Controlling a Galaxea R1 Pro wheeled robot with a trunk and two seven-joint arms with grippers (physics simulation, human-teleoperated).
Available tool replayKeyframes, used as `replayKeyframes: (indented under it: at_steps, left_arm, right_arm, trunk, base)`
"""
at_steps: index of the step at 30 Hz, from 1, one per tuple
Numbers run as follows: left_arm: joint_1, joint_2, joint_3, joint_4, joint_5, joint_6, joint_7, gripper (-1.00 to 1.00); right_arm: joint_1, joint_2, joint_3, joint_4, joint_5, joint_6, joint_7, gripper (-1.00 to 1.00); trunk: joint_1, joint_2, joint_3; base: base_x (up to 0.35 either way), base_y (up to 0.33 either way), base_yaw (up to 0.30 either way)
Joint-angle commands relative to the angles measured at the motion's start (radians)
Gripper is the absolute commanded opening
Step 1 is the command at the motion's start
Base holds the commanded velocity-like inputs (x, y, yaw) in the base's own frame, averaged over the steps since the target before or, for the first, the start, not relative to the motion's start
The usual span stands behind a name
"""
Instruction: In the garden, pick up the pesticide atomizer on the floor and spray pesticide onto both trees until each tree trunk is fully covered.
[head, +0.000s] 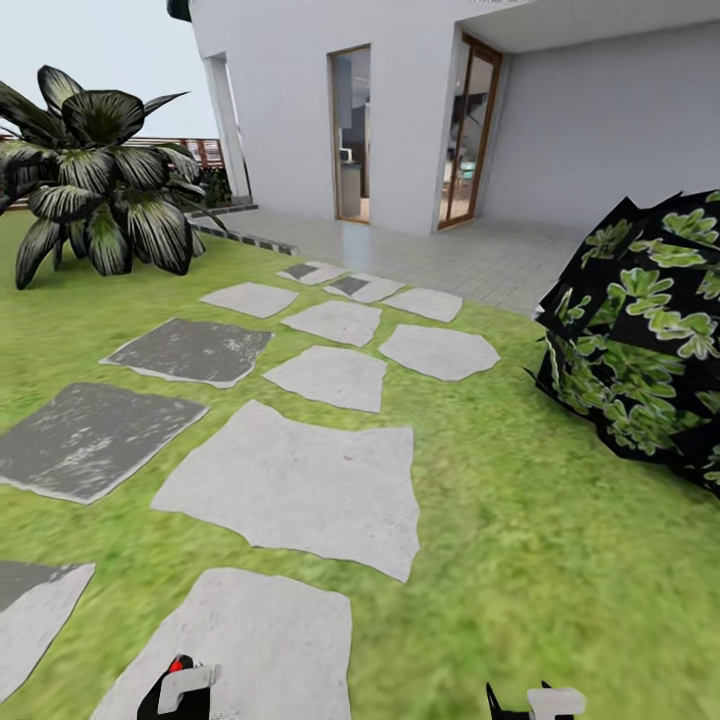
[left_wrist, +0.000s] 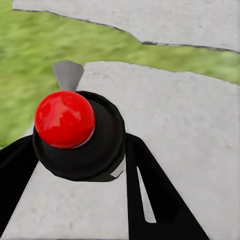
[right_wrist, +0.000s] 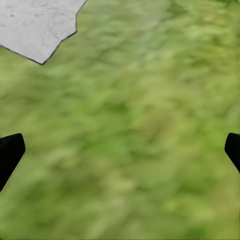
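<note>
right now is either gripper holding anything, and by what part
The left gripper holds the pesticide atomizer by its dark body, below the red top. The right gripper is open, empty.

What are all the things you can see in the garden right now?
Stepping stones: about a dozen, pale and dark grey, on the grass.
Grass: green, all around the stones.
House: one, white, at the back, with two doorways.
Patio: pale grey tiles, before the house.
Leafy plant: one, dark striped leaves, far left.
Bush: one, black with green leaves, right.
Fence: brown, far behind the plant.
Atomizer: one, black with red top, in the left gripper.
Right gripper: black, open over grass.
</note>
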Motion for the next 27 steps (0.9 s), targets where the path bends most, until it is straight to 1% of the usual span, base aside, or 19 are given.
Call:
replayKeyframes:
  at_steps: [1, 15, 16, 18, 19, 21, 27]
  left_arm:
    - [0.0, 0.0, 0.0, 0.0, 0.0, 0.0, 0.0, -1.0]
    - [0.0, -0.002, 0.004, -0.002, 0.002, 0.007, 0.002, -1.0]
    - [0.0, -0.002, 0.013, -0.001, 0.002, 0.007, 0.003, -1.0]
    - [0.0, -0.003, 0.048, -0.002, 0.002, 0.004, 0.002, -1.0]
    - [0.0, -0.003, 0.054, -0.002, 0.002, 0.003, 0.001, -1.0]
    - [0.0, -0.005, 0.061, -0.002, 0.002, 0.002, -0.003, -1.0]
    - [0.0, -0.006, 0.062, -0.002, 0.002, 0.002, -0.006, -1.0]
  right_arm:
    - [0.0, 0.0, 0.0, 0.0, 0.0, 0.0, 0.0, 1.0]
    - [0.0, 0.0, -0.003, -0.001, -0.002, -0.002, -0.003, 1.0]
    - [0.0, 0.0, -0.003, -0.001, -0.002, -0.002, -0.003, 1.0]
    - [0.0, 0.0, -0.003, -0.001, -0.002, -0.002, -0.003, 1.0]
    - [0.0, 0.0, -0.003, -0.001, -0.002, -0.002, -0.003, 1.0]
    - [0.0, 0.0, -0.003, -0.001, -0.002, -0.002, -0.003, 1.0]
    - [0.0, 0.0, -0.003, -0.001, -0.002, -0.002, -0.003, 1.0]
  trunk:
    - [0.0, 0.0, 0.001]
    - [0.0, 0.0, 0.018]
    - [0.0, 0.0, 0.019]
    - [0.0, 0.0, 0.021]
    - [0.0, 0.0, 0.022]
    - [0.0, 0.0, 0.025]
    - [0.0, 0.0, 0.032]
  base:
    - [0.0, 0.0, 0.194]
    - [0.0, 0.0, 0.195]
    - [0.0, 0.0, 0.195]
    - [0.0, 0.0, 0.195]
    - [0.0, 0.0, 0.195]
    - [0.0, 0.0, 0.195]
    - [0.0, 0.0, 0.195]
